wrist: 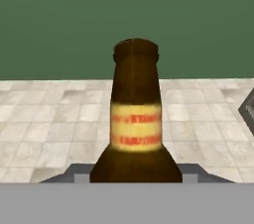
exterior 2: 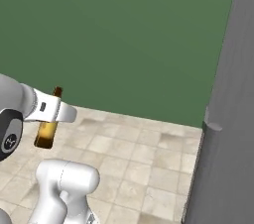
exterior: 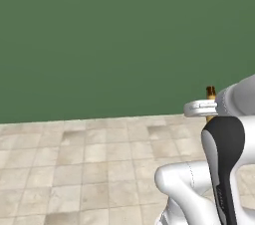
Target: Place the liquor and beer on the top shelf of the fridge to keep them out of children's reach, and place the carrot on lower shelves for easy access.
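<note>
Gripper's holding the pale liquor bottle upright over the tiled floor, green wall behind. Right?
Not the liquor. The gripper is shut on the beer, a slim dark amber-brown bottle with a yellowish label, as the hand view shows. The rest holds: it is upright, over the tiled floor, with the green wall behind.

White robot arm with dark joints

Glossy rounded white arm (exterior: 187, 181) segments meet a black joint band (exterior: 225, 169); a flat pale grey wrist flange (exterior 2: 54, 110) carries small dark marks.
</note>
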Tool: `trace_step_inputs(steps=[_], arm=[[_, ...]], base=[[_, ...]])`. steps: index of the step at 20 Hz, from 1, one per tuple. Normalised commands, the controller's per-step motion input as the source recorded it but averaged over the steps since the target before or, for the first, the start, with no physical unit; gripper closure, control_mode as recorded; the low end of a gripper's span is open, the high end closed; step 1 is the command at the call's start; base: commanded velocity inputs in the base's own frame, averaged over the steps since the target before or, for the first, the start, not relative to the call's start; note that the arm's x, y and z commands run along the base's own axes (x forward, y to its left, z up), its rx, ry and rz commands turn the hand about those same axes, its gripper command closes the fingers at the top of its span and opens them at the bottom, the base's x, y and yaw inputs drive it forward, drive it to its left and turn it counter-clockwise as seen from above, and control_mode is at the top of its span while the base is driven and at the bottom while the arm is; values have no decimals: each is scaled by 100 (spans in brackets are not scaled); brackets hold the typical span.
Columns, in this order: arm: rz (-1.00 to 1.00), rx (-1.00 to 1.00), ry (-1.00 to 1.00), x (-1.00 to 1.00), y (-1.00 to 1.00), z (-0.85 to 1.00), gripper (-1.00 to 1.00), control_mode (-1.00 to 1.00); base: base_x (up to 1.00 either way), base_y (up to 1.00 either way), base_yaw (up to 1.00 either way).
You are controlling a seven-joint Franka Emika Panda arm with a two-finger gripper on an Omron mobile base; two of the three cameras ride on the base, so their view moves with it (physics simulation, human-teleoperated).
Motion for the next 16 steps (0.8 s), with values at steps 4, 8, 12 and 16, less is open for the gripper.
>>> trace_step_inputs(steps=[4, 8, 12, 16], arm=[[0, 0, 0, 0, 0, 0, 100, 100], [0, 0, 0, 0, 0, 0, 100, 100], [0, 0, 0, 0, 0, 0, 100, 100], [0, 0, 0, 0, 0, 0, 100, 100]], base=[[99, 0, -33], [90, 0, -37], [81, 0, -39], [66, 0, -43]])
